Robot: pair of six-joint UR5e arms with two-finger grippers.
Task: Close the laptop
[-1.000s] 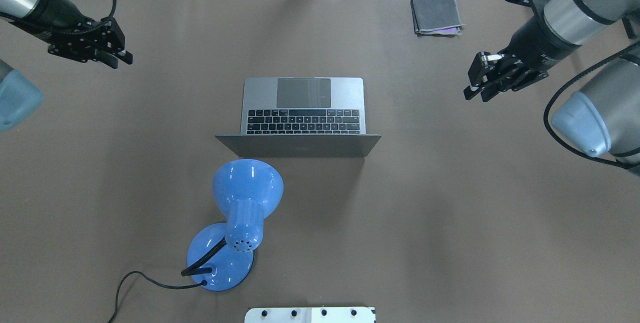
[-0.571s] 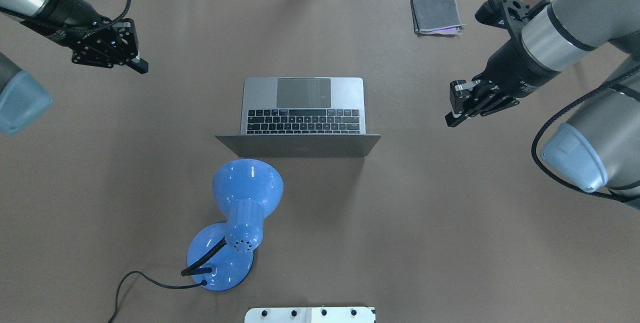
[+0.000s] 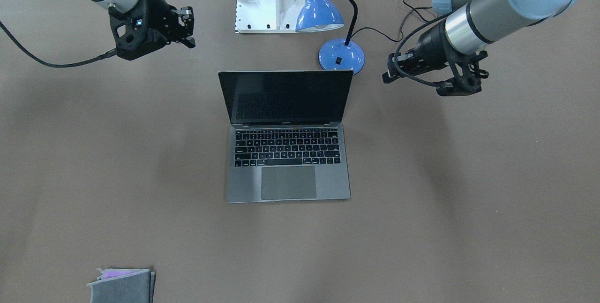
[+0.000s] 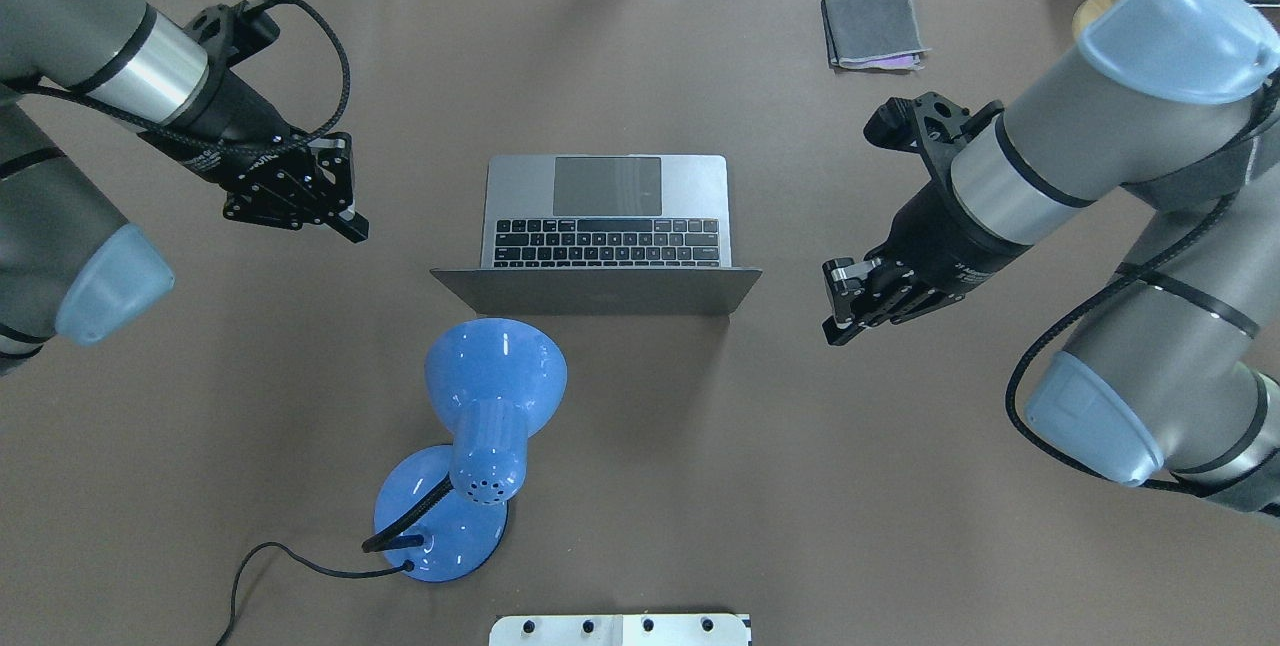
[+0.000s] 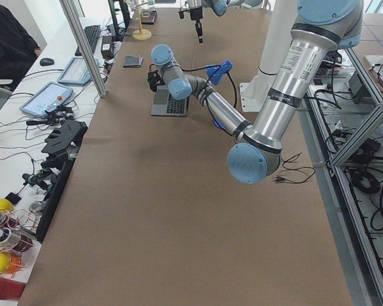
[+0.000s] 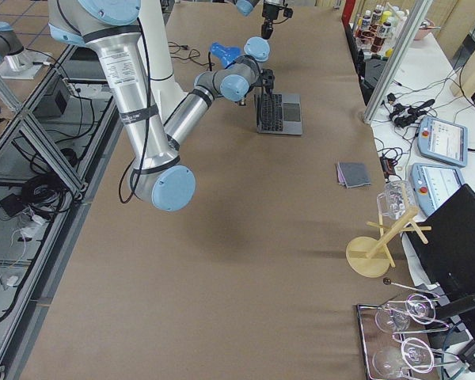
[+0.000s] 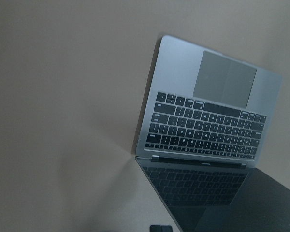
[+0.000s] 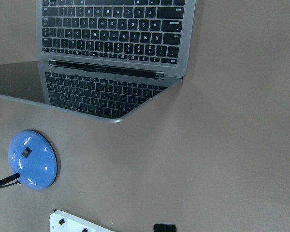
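Note:
The laptop (image 4: 605, 206) stands open in the middle of the table, grey, with black keys facing away from the robot and its lid upright at the near side; the dark screen shows in the front view (image 3: 286, 96). My left gripper (image 4: 352, 227) hangs to the left of the keyboard, apart from it, fingers together and empty. My right gripper (image 4: 832, 332) hangs to the right of the lid's edge, apart from it, fingers together and empty. Both wrist views show the laptop (image 7: 203, 111) (image 8: 116, 34) and one dark fingertip block at the bottom edge.
A blue desk lamp (image 4: 490, 396) stands just behind the lid on the robot's side, its cord trailing left. A folded grey cloth (image 4: 872, 29) lies at the far right. A white mount plate (image 4: 620, 629) sits at the near edge.
Both arms have moved in toward the laptop. The left gripper went right and nearer the robot. The right gripper went left and nearer the robot, level with the lid. The laptop has not moved.

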